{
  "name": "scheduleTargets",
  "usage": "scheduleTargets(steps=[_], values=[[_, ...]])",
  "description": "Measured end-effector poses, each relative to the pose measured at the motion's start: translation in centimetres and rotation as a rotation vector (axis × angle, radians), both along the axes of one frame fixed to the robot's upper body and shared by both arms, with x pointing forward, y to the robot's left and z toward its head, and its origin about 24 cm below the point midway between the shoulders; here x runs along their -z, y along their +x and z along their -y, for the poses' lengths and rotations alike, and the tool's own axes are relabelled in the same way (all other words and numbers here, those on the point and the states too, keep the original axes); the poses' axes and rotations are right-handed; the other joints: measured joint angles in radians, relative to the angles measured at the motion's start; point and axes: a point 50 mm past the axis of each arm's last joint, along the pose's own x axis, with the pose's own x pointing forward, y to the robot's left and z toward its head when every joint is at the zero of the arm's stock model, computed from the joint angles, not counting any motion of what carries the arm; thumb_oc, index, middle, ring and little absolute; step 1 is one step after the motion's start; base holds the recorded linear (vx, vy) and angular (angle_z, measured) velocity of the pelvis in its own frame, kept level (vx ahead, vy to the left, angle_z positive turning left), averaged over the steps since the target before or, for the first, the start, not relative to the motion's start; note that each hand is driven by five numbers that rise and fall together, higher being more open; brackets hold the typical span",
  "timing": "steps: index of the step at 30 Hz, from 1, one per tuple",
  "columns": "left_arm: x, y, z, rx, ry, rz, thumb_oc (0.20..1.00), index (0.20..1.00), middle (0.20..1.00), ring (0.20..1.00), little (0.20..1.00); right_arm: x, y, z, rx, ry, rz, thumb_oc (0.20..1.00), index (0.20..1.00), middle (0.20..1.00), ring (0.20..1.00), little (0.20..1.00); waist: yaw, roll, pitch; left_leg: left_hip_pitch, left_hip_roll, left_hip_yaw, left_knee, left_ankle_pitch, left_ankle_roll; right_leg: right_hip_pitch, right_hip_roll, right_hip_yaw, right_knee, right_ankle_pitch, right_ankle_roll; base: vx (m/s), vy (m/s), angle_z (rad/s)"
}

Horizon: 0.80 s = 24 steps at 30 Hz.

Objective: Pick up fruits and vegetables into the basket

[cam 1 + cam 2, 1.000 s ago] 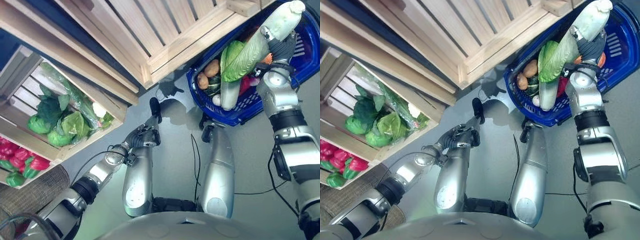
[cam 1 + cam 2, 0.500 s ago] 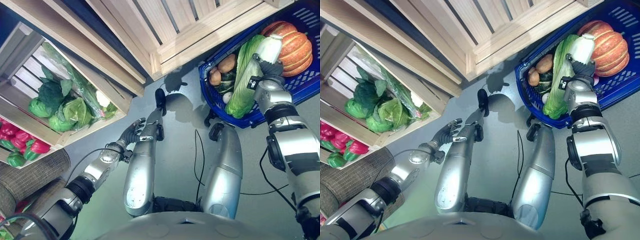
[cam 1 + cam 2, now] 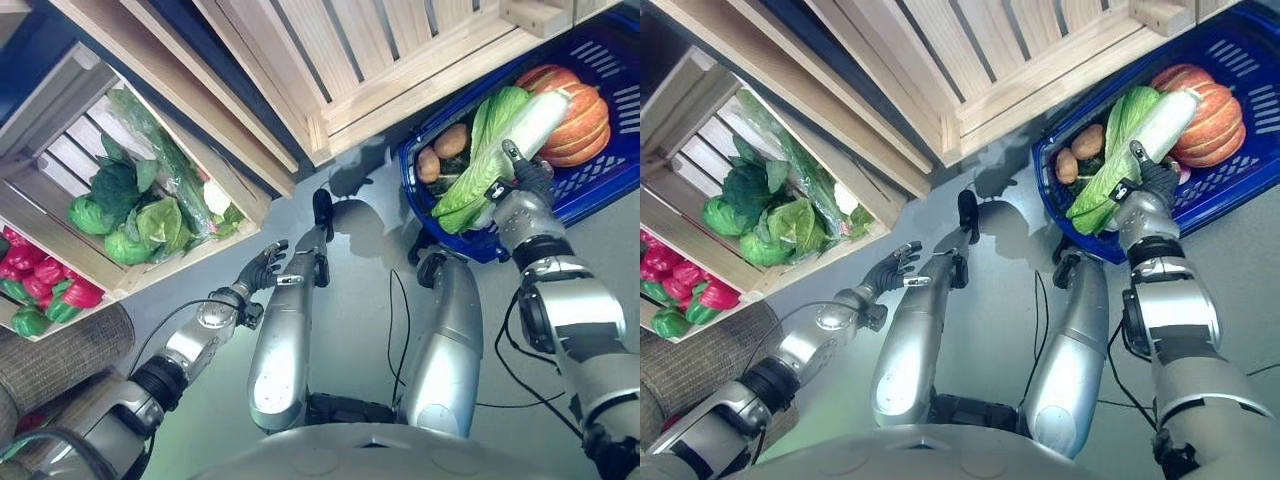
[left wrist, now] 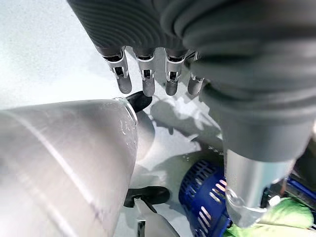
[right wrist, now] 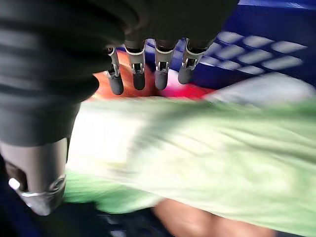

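napa cabbage (image 3: 495, 150): lying across blue basket (image 3: 610, 185), beside 2 potatoes (image 3: 441, 153), against pumpkin (image 3: 570, 100) | right hand (image 3: 528, 178): at cabbage, fingers straight, spread wide | left hand (image 3: 262, 268): low over floor, fingers relaxed, holding nothing | wooden crate (image 3: 150, 215): greens (image 3: 135, 210)

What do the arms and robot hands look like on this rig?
Both arms are silver-grey shells with black joint bands. Each robot hand, left robot hand and right robot hand, has a dark ribbed cover over wrist and back, with silver dark-tipped fingers in a row.
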Motion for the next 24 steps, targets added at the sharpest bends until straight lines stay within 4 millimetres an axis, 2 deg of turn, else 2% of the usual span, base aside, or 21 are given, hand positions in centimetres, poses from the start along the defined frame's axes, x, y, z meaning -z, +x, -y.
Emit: scheduleTargets(steps=[3,6,10,16,20,21,24], values=[[1.0,-0.7,-0.7,-0.038,-0.002,-0.041,1.0,1.0,1.0,1.0,1.0,-1.2,-0.6,-0.8,0.025,-0.116,0.116,1.0,1.0,1.0,1.0,1.0,-0.016,0.003,-0.002,0.057,0.009,0.008,-0.027,0.004,0.003,0.069,0.021,-0.004,-0.058,0.03,0.007,-0.04,0.061,-0.13],[1.9,-1.0,-1.0,-0.1,-0.031,-0.054,1.0,1.0,1.0,1.0,1.0,-0.9,-2.0,-1.5,0.036,-0.205,0.173,1.0,1.0,1.0,1.0,1.0,-0.039,0.003,-0.002,0.125,0.015,0.014,-0.056,0.0,0.005,0.144,0.034,-0.01,-0.105,0.038,0.015,-0.03,0.035,-0.08],[3.0,-1.8,-1.3,-0.119,-0.01,-0.08,1.0,1.0,1.0,1.0,1.0,0.8,-4.3,-1.7,0.035,-0.263,0.197,1.0,1.0,1.0,1.0,1.0,-0.074,0.003,-0.002,0.222,0.024,0.012,-0.094,-0.003,0.003,0.258,0.052,-0.024,-0.169,0.048,0.026,0.0,0.006,-0.03],[5.2,-3.6,-1.5,-0.137,-0.015,-0.159,1.0,1.0,1.0,1.0,1.0,3.9,-8.1,-2.6,-0.085,-0.395,0.152,1.0,1.0,1.0,1.0,1.0,-0.117,-0.005,-0.003,0.435,0.051,0.022,-0.16,-0.02,-0.009,0.497,0.102,-0.037,-0.304,0.078,0.041,0.07,0.005,-0.11],[7.1,-5.9,-2.1,-0.152,-0.011,-0.251,1.0,1.0,1.0,1.0,1.0,6.5,-9.9,-4.1,-0.252,-0.432,0.066,1.0,1.0,1.0,1.0,1.0,-0.13,-0.035,-0.076,0.516,0.07,0.035,-0.209,-0.029,-0.013,0.582,0.126,-0.038,-0.379,0.086,0.051,0.13,0.019,-0.12],[8.4,-7.9,-2.3,-0.138,0.005,-0.328,1.0,1.0,1.0,1.0,1.0,8.5,-10.8,-5.0,-0.359,-0.41,-0.01,1.0,1.0,1.0,1.0,1.0,-0.136,-0.059,-0.16,0.546,0.075,0.041,-0.241,-0.026,-0.018,0.611,0.136,-0.04,-0.413,0.092,0.05,0.11,0.024,-0.05],[9.5,-9.5,-2.9,-0.119,0.025,-0.4,1.0,1.0,1.0,1.0,1.0,11.2,-12.0,-6.2,-0.515,-0.369,-0.134,1.0,1.0,1.0,1.0,1.0,-0.14,-0.089,-0.237,0.599,0.08,0.041,-0.27,-0.027,-0.026,0.679,0.15,-0.056,-0.467,0.097,0.054,0.08,0.022,0.04]])
